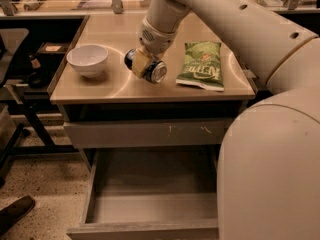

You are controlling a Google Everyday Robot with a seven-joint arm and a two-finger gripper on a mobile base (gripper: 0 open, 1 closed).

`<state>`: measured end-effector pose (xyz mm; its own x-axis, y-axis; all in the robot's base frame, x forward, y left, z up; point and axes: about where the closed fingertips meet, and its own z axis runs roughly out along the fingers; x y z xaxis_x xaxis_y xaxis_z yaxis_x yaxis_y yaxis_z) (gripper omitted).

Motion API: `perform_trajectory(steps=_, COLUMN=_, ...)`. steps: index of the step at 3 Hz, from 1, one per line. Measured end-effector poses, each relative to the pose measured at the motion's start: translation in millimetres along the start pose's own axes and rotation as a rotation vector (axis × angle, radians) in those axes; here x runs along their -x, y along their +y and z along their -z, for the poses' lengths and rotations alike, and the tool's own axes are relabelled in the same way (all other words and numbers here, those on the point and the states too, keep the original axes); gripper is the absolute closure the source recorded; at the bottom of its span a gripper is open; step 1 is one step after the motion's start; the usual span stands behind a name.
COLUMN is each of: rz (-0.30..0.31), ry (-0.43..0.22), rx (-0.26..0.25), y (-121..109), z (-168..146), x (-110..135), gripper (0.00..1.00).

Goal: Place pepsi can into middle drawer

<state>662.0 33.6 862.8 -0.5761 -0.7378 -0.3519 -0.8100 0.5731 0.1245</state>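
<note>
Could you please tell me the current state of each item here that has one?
Gripper: over the tabletop, shut on the can.
Can: on its side, clamped in the gripper.
Middle drawer: pulled open, empty where visible.
Top drawer: shut.
Bowl: upright, empty.
Chip bag: lying flat.
</note>
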Motion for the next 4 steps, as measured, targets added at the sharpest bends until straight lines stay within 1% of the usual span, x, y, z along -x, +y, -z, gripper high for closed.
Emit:
perform_trajectory(steps=1, rz=0.0, ry=0.0, rx=0.0, y=0.0, z=0.0, x=0.0, gripper=1.0)
perform_trajectory(steps=2, rz=-0.007, ry=0.013, rx=-0.009, y=9.6, z=8.8, x=-11.1, gripper=1.0)
perform_trajectory(steps=3, rz=-0.048, ry=0.009, rx=-0.019, y=30.6, z=25.2, x=-35.6, gripper=1.0)
perform_trajectory(steps=4, rz=-0.097, ry=0.014, rx=-0.018, y=58.9, z=36.7, x=-70.0, gripper=1.0)
